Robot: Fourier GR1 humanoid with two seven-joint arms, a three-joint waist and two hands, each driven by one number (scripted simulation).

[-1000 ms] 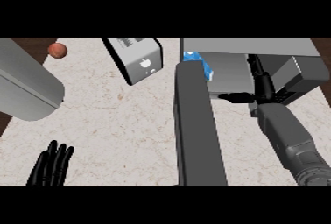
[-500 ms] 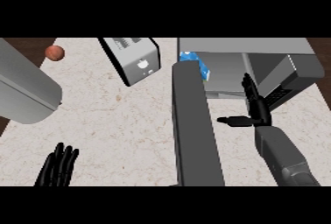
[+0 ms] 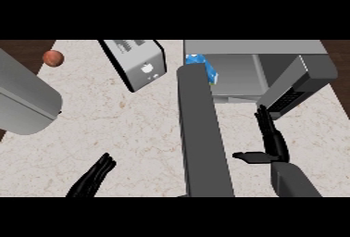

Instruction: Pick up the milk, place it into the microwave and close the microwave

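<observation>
The blue and white milk carton [image 3: 203, 67] stands inside the open microwave [image 3: 273, 74] at its left side, partly hidden by the door. The microwave's grey door [image 3: 203, 134] swings out towards me, seen edge-on down the middle of the view. My right hand [image 3: 270, 141] is open, fingers straight, thumb pointing left, just right of the door and in front of the microwave's opening; it holds nothing. My left hand [image 3: 92, 178] rests open at the lower left on the counter.
A toaster [image 3: 134, 62] stands at the back, left of the microwave. A large grey rounded body [image 3: 21, 99] fills the left edge. A small reddish-brown ball [image 3: 53, 57] lies at the far left back. The marble counter [image 3: 137, 125] spans between them.
My right hand has drawn back out of the microwave towards me and now lies beside the door. The milk stays inside. My left hand has shifted slightly right.
</observation>
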